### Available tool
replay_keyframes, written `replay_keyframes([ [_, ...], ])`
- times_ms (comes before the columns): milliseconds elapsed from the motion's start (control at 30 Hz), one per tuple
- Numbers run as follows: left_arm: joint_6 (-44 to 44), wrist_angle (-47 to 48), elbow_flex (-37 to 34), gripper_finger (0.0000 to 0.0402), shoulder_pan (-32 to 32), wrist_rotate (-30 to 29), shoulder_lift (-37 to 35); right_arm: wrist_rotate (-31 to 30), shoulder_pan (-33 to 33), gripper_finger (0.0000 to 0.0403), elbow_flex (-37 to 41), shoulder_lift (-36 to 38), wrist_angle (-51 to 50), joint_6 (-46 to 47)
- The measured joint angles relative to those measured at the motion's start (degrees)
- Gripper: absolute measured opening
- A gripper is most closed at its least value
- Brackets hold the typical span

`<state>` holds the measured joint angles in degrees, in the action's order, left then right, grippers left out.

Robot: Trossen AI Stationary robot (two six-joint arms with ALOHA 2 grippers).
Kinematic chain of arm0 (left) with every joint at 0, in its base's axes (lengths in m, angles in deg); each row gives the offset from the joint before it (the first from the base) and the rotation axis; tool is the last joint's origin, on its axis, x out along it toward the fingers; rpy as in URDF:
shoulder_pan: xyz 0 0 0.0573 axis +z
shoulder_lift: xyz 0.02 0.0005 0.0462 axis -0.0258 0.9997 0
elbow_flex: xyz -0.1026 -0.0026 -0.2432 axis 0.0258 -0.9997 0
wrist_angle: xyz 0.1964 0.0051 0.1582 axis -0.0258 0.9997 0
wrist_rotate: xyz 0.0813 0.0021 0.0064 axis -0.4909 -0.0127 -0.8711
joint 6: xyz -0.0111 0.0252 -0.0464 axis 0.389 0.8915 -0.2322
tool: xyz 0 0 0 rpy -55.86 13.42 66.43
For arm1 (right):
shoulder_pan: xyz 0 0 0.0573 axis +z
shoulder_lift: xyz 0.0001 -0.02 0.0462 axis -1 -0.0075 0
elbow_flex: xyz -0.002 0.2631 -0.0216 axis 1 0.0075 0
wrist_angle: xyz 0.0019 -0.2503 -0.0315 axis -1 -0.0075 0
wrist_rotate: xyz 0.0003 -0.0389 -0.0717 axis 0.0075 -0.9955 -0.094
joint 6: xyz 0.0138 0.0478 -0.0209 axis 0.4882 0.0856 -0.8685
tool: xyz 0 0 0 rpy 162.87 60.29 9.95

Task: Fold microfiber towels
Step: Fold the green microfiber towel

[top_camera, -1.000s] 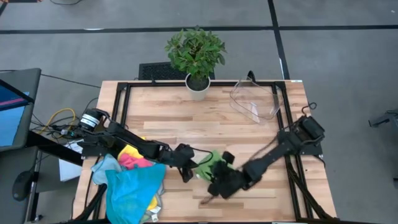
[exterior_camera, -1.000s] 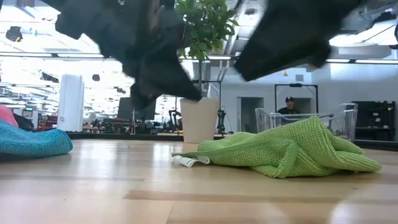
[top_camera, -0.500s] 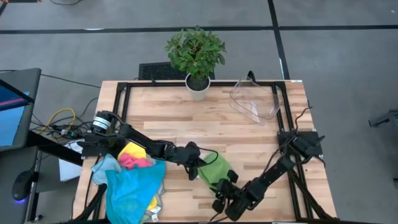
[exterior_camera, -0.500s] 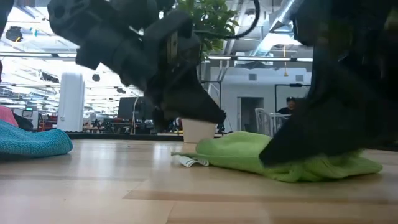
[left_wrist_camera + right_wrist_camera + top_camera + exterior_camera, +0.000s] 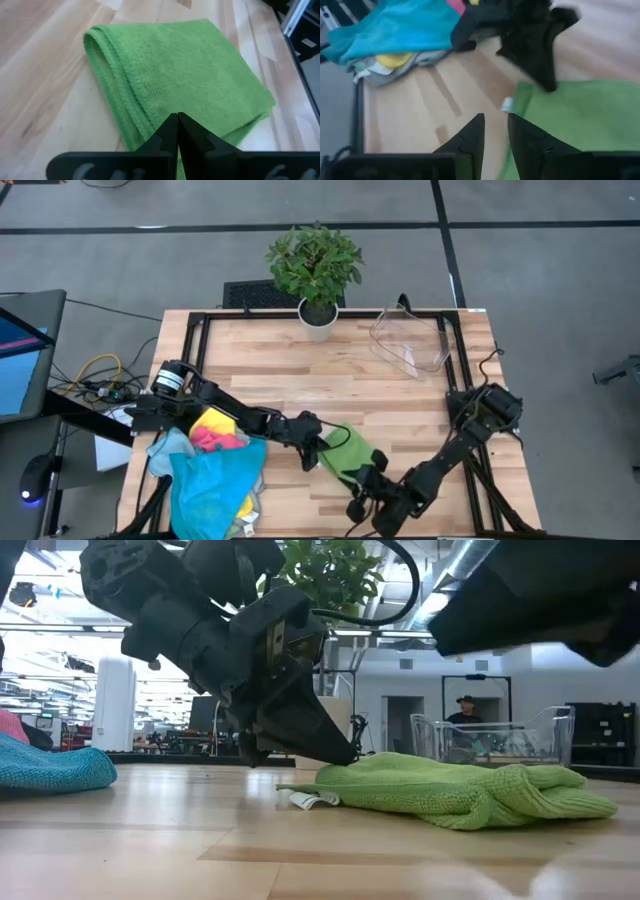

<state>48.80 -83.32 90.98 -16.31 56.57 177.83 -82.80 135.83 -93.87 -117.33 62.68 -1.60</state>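
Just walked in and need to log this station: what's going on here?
Two robot arms are folding microfiber towels on a wooden table. A bright green towel lies folded in the middle. The left gripper, shut, presses down on its edge. The right gripper hovers just off the towel's near side, fingers slightly apart, holding nothing. A heap of unfolded towels waits by the left arm, and a clear bin and potted plant stand at the far edge.

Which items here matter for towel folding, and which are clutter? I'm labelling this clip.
Job: green towel; towel pile; left end effector pinning the green towel; right end effector beside it.
Clutter: plant; clear bin.
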Motion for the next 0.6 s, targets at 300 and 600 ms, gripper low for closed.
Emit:
replay_keyframes([
  [300,-0.9,0.8,0.0,0.0000,0.1,-0.1,-0.2,3.8,0.3,0.0098,0.1,-7.6,-3.1,11.5],
  [600,-3.7,-8.3,0.1,0.0000,1.7,1.4,-1.0,4.2,0.6,0.0097,0.2,-8.3,-3.1,15.1],
])
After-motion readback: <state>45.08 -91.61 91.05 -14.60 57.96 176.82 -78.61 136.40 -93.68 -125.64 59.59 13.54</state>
